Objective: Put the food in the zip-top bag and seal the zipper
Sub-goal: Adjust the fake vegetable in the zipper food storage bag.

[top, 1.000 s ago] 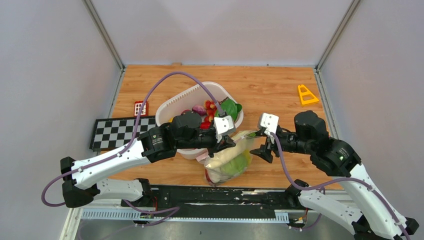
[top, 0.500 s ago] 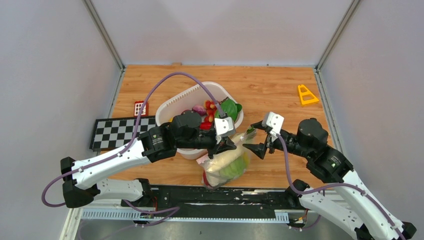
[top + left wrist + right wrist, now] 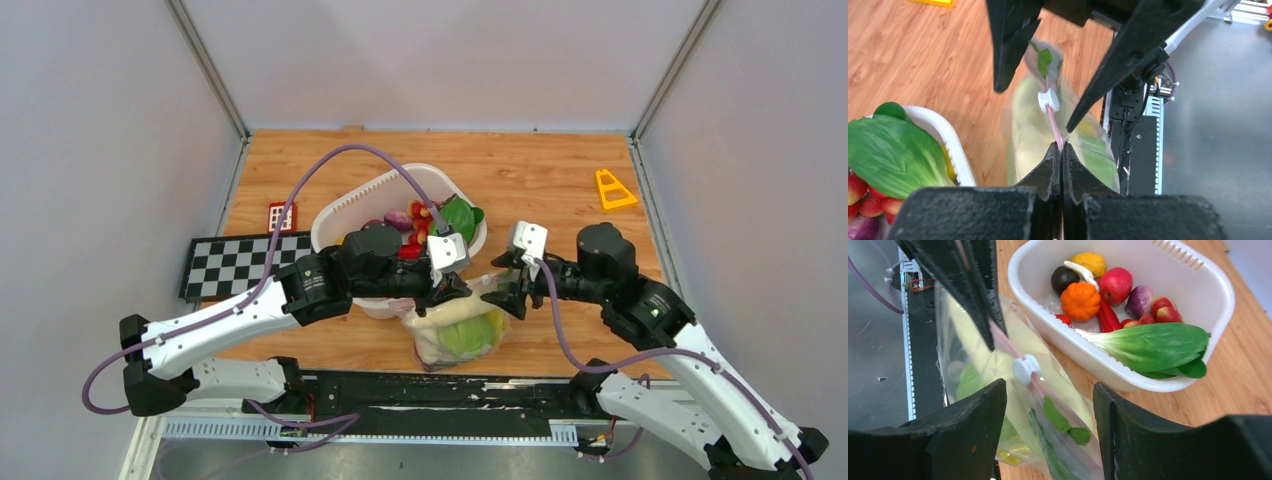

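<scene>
– Left gripper (image 3: 1062, 148)?
– Pinched tight on the pink zipper (image 3: 1053, 122), next to the white slider (image 3: 1048, 101).
– Right gripper (image 3: 1048, 387)?
– Spread wide, one finger each side of the zip-top bag (image 3: 438, 322).
– And the bag?
– Top held up, bottom on the table (image 3: 540, 180) by the white tub (image 3: 1218, 295), yellow and green food (image 3: 470, 336) inside, more food in the tub

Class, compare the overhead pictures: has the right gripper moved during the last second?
Yes. The right gripper has edged leftward in the overhead view, ending closer to the white tub.
</scene>
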Controlling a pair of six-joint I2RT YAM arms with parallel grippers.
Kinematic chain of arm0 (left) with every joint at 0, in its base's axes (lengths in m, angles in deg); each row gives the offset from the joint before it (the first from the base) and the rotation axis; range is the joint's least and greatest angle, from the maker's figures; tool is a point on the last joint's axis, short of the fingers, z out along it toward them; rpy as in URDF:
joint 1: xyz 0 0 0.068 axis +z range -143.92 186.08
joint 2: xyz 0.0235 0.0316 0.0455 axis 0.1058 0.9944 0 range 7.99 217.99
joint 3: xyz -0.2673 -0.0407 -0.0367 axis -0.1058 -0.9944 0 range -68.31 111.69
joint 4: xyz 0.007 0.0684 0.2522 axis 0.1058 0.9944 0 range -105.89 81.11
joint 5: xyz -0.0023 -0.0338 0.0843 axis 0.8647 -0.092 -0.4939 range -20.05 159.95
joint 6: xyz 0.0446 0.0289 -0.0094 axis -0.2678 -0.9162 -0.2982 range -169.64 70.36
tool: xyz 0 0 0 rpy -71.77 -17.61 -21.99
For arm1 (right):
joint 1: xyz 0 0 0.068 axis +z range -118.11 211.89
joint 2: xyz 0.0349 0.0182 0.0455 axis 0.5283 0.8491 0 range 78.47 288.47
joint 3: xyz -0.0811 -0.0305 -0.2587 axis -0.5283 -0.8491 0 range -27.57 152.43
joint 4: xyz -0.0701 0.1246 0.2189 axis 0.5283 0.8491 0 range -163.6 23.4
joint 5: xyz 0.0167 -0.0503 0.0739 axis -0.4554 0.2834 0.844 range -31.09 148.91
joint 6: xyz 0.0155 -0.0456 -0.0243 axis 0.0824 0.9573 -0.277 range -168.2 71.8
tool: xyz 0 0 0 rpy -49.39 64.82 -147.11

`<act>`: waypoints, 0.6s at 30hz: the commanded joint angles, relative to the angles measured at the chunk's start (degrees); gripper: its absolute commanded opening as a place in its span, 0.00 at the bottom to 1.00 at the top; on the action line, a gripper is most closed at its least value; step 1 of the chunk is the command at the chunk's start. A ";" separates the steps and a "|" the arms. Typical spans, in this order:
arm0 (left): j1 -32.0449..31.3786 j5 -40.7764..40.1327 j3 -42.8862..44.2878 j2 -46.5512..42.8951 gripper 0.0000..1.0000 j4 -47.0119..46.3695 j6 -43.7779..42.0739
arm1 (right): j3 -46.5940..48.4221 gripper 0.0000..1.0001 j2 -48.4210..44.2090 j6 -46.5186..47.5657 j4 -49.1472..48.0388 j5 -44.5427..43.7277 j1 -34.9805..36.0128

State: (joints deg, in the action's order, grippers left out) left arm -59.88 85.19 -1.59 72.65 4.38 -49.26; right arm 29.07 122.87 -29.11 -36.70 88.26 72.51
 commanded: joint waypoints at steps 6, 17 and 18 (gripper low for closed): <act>-0.23 -7.43 -0.84 -3.04 0.00 -4.87 1.65 | 6.87 0.71 -8.22 -0.12 6.64 -5.44 -0.12; -0.25 -5.28 -0.29 -3.12 0.00 -4.58 0.46 | 8.74 0.46 -9.44 -6.28 7.57 -14.28 -0.18; -0.23 -5.09 -0.07 -3.06 0.00 -4.40 0.33 | 8.53 0.44 -9.02 -7.68 6.62 -16.65 -0.17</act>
State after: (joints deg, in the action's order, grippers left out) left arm -59.94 78.77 -2.71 71.43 3.97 -48.49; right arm 36.55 112.40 -32.30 -29.09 79.84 72.51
